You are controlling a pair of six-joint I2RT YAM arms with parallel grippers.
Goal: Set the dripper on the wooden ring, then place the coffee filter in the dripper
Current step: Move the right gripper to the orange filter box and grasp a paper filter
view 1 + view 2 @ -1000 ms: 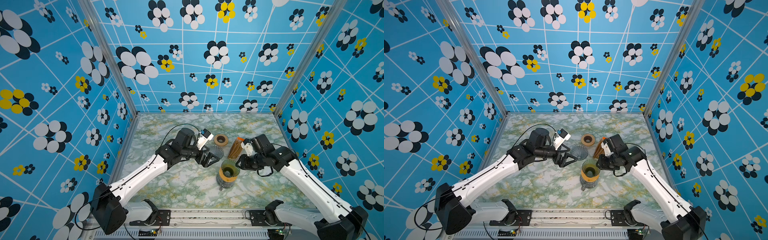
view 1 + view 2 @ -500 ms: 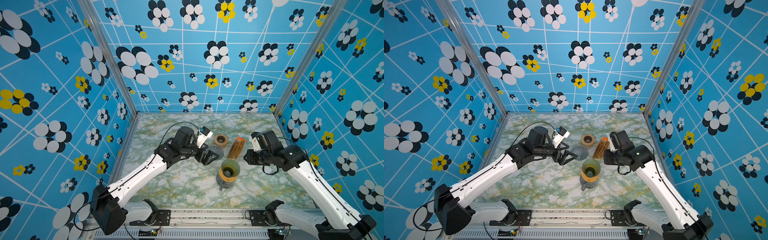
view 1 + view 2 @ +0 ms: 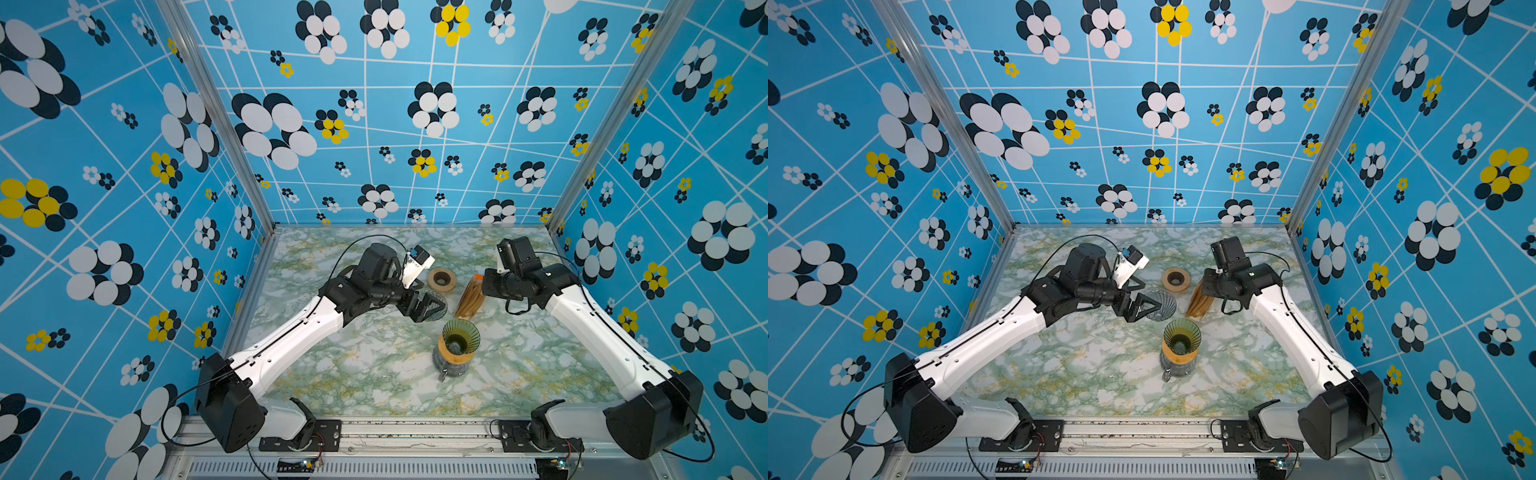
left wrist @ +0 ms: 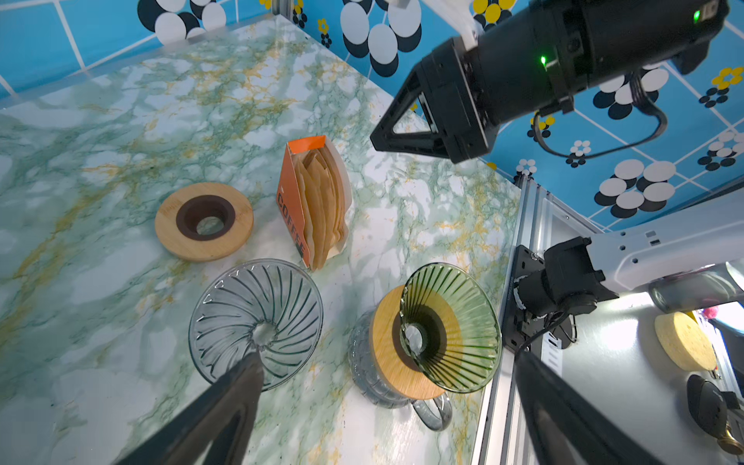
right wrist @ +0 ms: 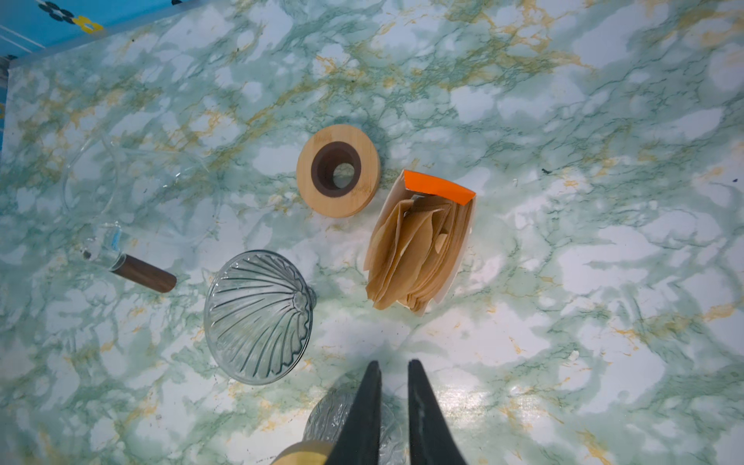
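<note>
Right gripper [image 5: 393, 364]: black fingers pinched to a narrow slit, nothing between them, touching nothing. Hangs in the air at about 1 o'clock of the filter box in both top views.

Left gripper [image 3: 432, 309]: spread wide, holds nothing. Overlaps the clear ribbed glass dripper [image 4: 257, 322], which lies tipped over on the table at 10 o'clock of the carafe. Cannot tell whether there is contact.

Brown paper coffee filters [image 5: 414, 249]: fanned inside an open orange-and-white cardboard box [image 4: 290, 201], at 12 to 1 o'clock of the green ribbed glass dripper [image 3: 460, 336]. Sits upright, that green cone, on a pale wooden collar atop a clear glass carafe [image 4: 362, 362].

Lettering: "COFFE" in black down the orange side of the box, the rest not legible.

Flat wooden ring with a dark brown inner rim [image 5: 338, 171]: just beside the box, at 10 o'clock of it.

Green-veined marble tabletop [image 3: 374, 374]: bare from 3 to 5 o'clock and from 7 to 9 o'clock of the carafe. Aluminium rail [image 3: 415, 428] along the 6 o'clock edge. Blue flowered walls at 9, 12 and 3 o'clock.
</note>
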